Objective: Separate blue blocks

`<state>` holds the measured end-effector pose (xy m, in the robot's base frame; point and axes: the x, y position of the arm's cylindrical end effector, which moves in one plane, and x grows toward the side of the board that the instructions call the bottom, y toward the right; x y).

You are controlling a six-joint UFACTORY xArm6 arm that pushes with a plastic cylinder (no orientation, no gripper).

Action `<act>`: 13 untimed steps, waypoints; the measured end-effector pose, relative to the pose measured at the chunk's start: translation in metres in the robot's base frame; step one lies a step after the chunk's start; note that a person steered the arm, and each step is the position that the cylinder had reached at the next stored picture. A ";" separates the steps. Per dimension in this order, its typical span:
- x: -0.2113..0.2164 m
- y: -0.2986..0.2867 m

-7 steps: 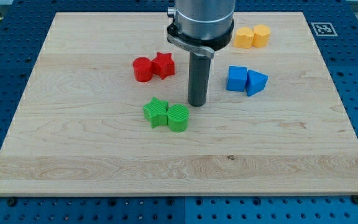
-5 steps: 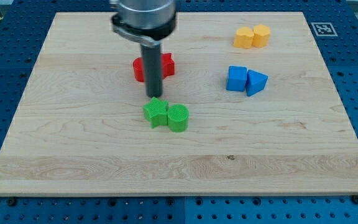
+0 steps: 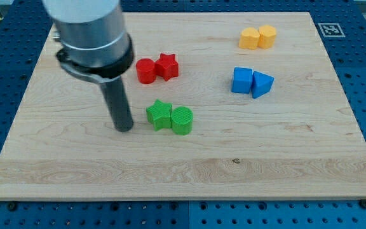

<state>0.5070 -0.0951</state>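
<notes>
On the wooden board (image 3: 56, 159) my tip (image 3: 124, 129) rests on the surface at the left of the green pair, just beside the green star block (image 3: 159, 115) but with a small gap, so it does not touch it. The arm has no jaws at all, only the dark rod, so there is nothing open or closed and nothing is gripped.

The green cylinder block (image 3: 182, 120) stands at the right of the green star, and the two touch each other. A little farther, behind them, the red cylinder block (image 3: 146, 70) and the red star block (image 3: 167, 65) also touch side by side.

The blue blocks are at the right side of the board, well apart from my tip. The blue cube block (image 3: 241, 81) is on the left and the blue triangular block (image 3: 262, 84) is on the right, and they are pressed together with no gap between them.

At the far right, near the edge of the board, two yellow blocks (image 3: 258, 37) sit together, touching; their exact shapes I cannot tell surely. Just off the far right corner of the board there is a small black and white marker (image 3: 328, 29).
</notes>
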 end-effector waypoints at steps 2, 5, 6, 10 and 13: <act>0.046 0.053; 0.062 0.140; 0.062 0.140; 0.056 0.319; -0.065 0.328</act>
<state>0.4419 0.2329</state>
